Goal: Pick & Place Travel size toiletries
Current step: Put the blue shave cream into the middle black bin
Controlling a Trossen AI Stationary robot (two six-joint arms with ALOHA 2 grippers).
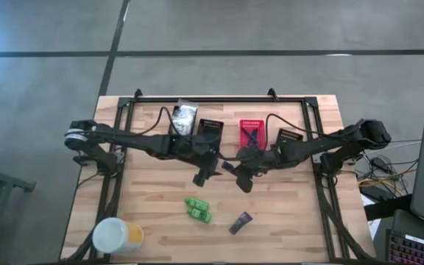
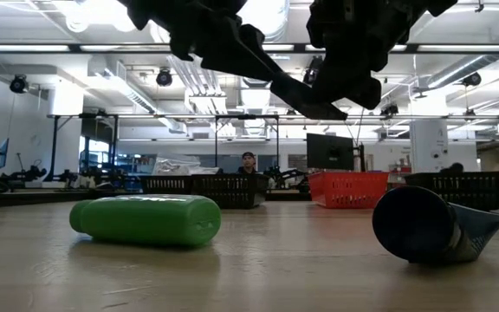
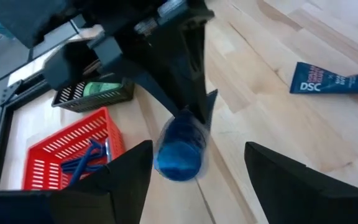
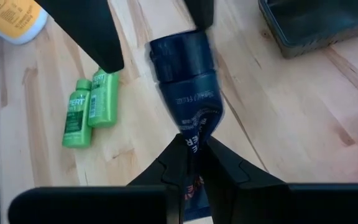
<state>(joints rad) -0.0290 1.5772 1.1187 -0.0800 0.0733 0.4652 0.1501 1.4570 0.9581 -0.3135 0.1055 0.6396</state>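
**Dark blue tube held by the right gripper, mid-table**

- Right gripper (image 4: 191, 158): fingers pinched together on the flat crimped tail of a dark blue tube (image 4: 188, 81); the tube juts forward past the fingertips, round cap end away from them, lifted off the table (image 1: 293, 221).
- Left gripper (image 3: 197, 171): fingers spread wide, gripping nothing; the tube's blue cap end (image 3: 180, 152) hangs in the gap between them, touching neither (whether it brushes a pad cannot be told).
- Two green bottles (image 1: 197, 210): lying side by side on the wood, off to one side of the right fingers, beyond their tips.
- Second dark tube (image 1: 241, 222): flat on the table, apart from both grippers.
- Red basket (image 3: 73, 155): beyond the left fingers, blue razors inside; a black basket (image 3: 95, 93) with a green item stands beside it.
- White-and-yellow tub (image 1: 116, 237): at the table's corner, well apart.
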